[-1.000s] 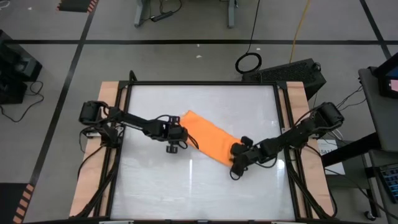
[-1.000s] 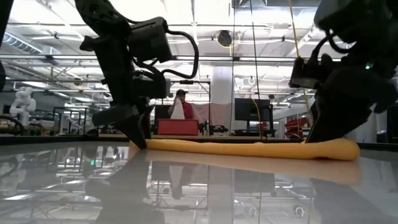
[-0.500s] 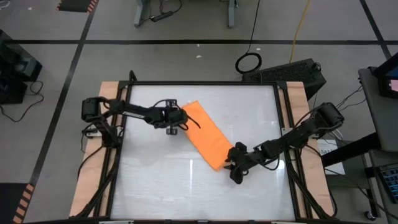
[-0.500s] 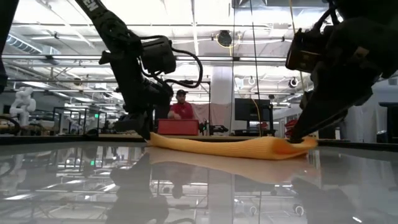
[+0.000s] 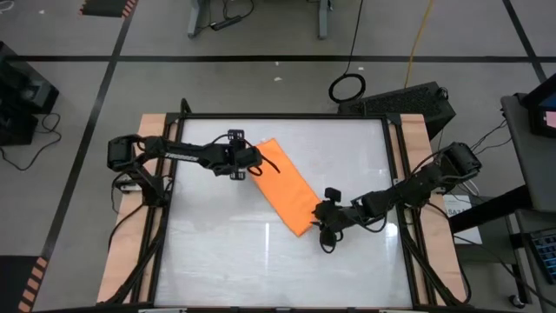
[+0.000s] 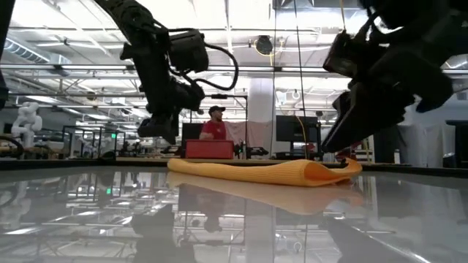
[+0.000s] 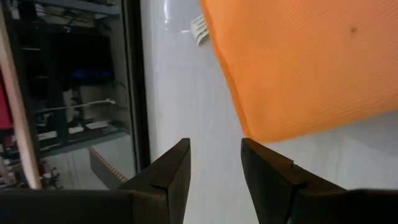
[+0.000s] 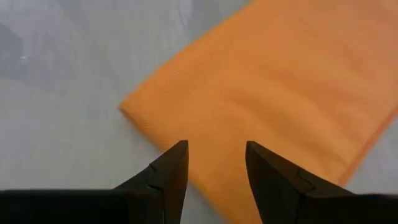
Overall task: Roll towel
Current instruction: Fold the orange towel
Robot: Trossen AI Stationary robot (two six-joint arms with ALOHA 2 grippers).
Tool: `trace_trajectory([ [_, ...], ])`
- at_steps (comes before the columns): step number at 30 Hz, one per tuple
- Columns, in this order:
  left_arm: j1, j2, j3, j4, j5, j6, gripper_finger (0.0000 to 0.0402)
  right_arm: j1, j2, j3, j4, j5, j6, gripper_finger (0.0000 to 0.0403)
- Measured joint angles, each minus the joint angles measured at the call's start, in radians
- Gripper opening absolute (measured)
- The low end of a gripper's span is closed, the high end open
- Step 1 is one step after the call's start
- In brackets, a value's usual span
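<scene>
The orange towel [image 5: 285, 184] lies flat on the white table as a long folded strip, slanting from far left to near right. It also shows in the low view [image 6: 256, 172]. My left gripper [image 5: 250, 163] is open, raised above the table just off the towel's far-left end [image 7: 292, 68], with nothing between its fingers. My right gripper [image 5: 319, 219] is open and hovers over the towel's near-right end [image 8: 249, 99]. In the low view its fingertips [image 6: 327, 147] stand a little above the cloth.
Wooden side rails [image 5: 148, 191] and a black frame border the table. People and equipment show in the room beyond, in the low view [image 6: 212, 131]. Bare white tabletop [image 5: 226, 261] lies near the front edge.
The towel's ends have shifted, the left toward the far edge and the right toward the left and near edges. The strip has turned steeper on the table. Both grippers have then risen off the towel's ends, which lie on the table.
</scene>
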Motion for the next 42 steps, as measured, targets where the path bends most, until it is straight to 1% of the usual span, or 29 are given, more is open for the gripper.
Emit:
trace_trajectory([
  [3,0.0,-0.008,0.011,-0.03,-0.012,-0.029,0.0148,-0.023,0.0,0.0,-0.006,0.021,-0.039,0.0152],
  [4,0.0,-0.008,0.012,-0.023,0.008,-0.053,0.0148,-0.029,0.0,0.0,-0.011,0.021,-0.054,0.0152],
  [6,0.001,-0.007,0.012,-0.012,0.104,-0.088,0.0148,-0.045,0.0,0.0,-0.02,0.019,-0.067,0.0152],
  [8,0.0,0.0,0.012,0.039,0.204,-0.115,0.0148,-0.054,0.0,0.0,-0.037,0.018,-0.078,0.0152],
  [10,-0.001,0.015,0.011,0.085,0.272,-0.134,0.0148,-0.062,0.0,0.0,-0.045,0.016,-0.083,0.0152],
  [15,0.001,0.058,0.011,0.22,0.344,-0.139,0.0148,-0.067,0.013,0.0,-0.045,0.011,-0.08,0.0152],
  [19,0.0,0.11,0.011,0.315,0.45,-0.144,0.0148,-0.065,0.044,0.0,-0.049,-0.015,-0.048,0.0152],
  [22,0.002,0.157,0.011,0.361,0.502,-0.165,0.0148,-0.058,0.071,0.0,-0.041,-0.036,-0.018,0.0152],
  [25,0.002,0.193,0.013,0.372,0.513,-0.168,0.0148,-0.047,0.108,0.0,-0.017,-0.051,0.027,0.0152],
  [28,0.006,0.203,0.016,0.381,0.512,-0.165,0.0148,-0.031,0.151,0.003,0.057,-0.083,0.065,0.0152],
  [34,0.023,0.203,0.016,0.398,0.514,-0.134,0.0148,0.02,0.237,0.003,0.298,-0.158,0.107,0.0152],
  [37,0.03,0.204,0.015,0.412,0.525,-0.119,0.0148,0.035,0.274,0.007,0.402,-0.164,0.126,0.0152],
  [39,0.031,0.204,0.014,0.425,0.536,-0.111,0.0148,0.04,0.296,0.022,0.431,-0.168,0.129,0.0152],
  [42,0.031,0.205,0.014,0.437,0.552,-0.074,0.0148,0.043,0.318,0.061,0.429,-0.181,0.129,0.0152],
])
